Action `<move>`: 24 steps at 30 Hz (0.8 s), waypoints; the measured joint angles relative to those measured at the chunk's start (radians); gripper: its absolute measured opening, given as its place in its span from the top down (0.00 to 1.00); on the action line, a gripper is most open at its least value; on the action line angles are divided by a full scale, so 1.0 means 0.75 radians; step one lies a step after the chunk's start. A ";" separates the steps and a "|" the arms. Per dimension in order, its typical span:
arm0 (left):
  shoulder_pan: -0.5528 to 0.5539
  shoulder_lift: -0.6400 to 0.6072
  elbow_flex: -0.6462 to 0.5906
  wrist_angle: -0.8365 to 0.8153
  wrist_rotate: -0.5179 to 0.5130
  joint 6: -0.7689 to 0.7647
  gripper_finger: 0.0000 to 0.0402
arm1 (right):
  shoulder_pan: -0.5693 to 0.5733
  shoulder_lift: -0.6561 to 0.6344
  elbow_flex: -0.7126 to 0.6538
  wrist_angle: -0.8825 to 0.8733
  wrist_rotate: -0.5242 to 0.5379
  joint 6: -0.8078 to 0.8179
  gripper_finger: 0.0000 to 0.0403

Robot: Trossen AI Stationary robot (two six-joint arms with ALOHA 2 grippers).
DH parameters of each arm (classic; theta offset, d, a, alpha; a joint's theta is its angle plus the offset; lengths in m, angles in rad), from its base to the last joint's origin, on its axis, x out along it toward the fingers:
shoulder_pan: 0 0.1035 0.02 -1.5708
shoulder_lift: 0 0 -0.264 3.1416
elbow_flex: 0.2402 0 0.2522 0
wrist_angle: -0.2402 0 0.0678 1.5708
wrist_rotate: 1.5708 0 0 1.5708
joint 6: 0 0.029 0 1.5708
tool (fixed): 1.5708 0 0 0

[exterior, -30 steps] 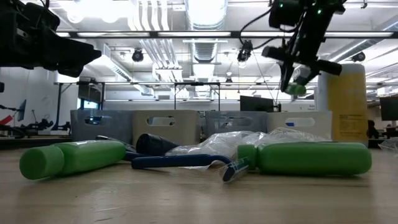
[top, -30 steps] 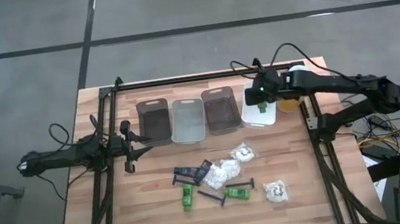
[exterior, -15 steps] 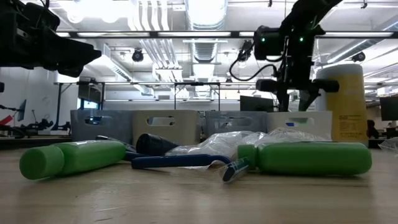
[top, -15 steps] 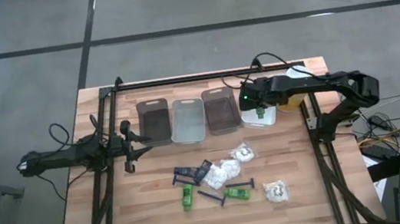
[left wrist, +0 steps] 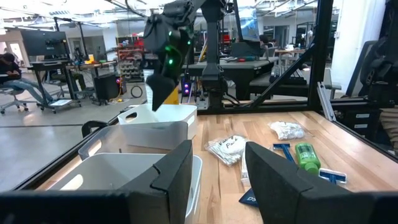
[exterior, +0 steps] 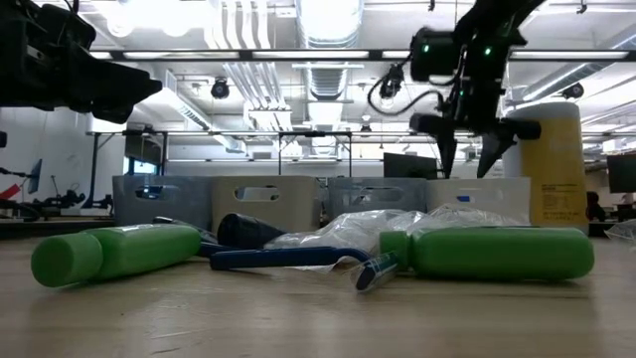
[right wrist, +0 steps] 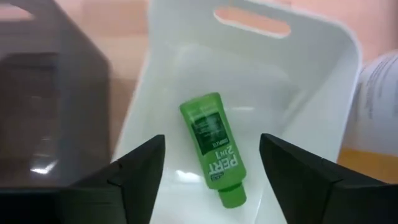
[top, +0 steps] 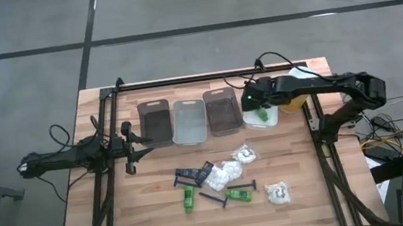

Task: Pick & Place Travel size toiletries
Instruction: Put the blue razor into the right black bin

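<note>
A small green bottle lies flat on the floor of the white bin, the rightmost bin of the far row. My right gripper hangs open just above it, pointing steeply down, and touches nothing; it also shows in the high view and the low view. More toiletries lie loose mid-table: two green bottles, razors, navy packets and white sachets. My left gripper waits level at the table's left, open and empty.
Left of the white bin stand a dark bin, a clear bin and another dark bin. A tall yellow bottle stands just right of the white bin. Black frame rails run along both table sides.
My right gripper has come down over the white bin with a green bottle, tipped further downward, then opened and let go. The bottle now lies on the bin's floor.
</note>
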 joint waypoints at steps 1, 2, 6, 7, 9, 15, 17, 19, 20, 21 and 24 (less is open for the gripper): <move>0.000 0.000 0.000 0.000 0.000 0.000 0.61 | 0.008 -0.026 0.000 0.001 0.013 -0.012 0.34; 0.000 0.000 0.000 0.000 0.000 0.000 0.61 | 0.018 -0.054 0.001 0.001 0.021 -0.020 0.32; 0.000 0.000 0.000 0.000 0.000 0.000 0.61 | 0.081 -0.167 0.001 0.008 0.030 -0.053 0.28; 0.000 0.000 0.000 0.000 0.000 0.000 0.61 | 0.106 -0.195 0.001 0.011 0.030 -0.064 0.27; 0.000 0.000 0.000 0.000 0.001 0.000 0.61 | 0.168 -0.242 0.001 0.015 0.031 -0.096 0.25; 0.000 0.000 0.000 0.000 0.001 0.000 0.61 | 0.345 -0.332 0.002 0.058 0.030 -0.231 0.22; 0.000 0.000 0.000 0.000 0.000 0.000 0.61 | 0.385 -0.348 0.002 0.071 0.030 -0.312 0.22; 0.000 0.000 0.000 0.000 0.001 0.000 0.61 | 0.406 -0.355 0.002 0.049 0.027 -0.376 0.22; 0.000 -0.001 0.000 0.000 0.000 0.000 0.61 | 0.410 -0.355 0.002 0.035 0.023 -0.390 0.23; 0.000 -0.001 0.000 0.000 0.000 0.000 0.61 | 0.410 -0.355 0.002 0.025 0.017 -0.395 0.23; 0.000 -0.001 0.000 0.000 0.000 0.000 0.61 | 0.410 -0.355 0.002 0.012 -0.036 -0.428 0.26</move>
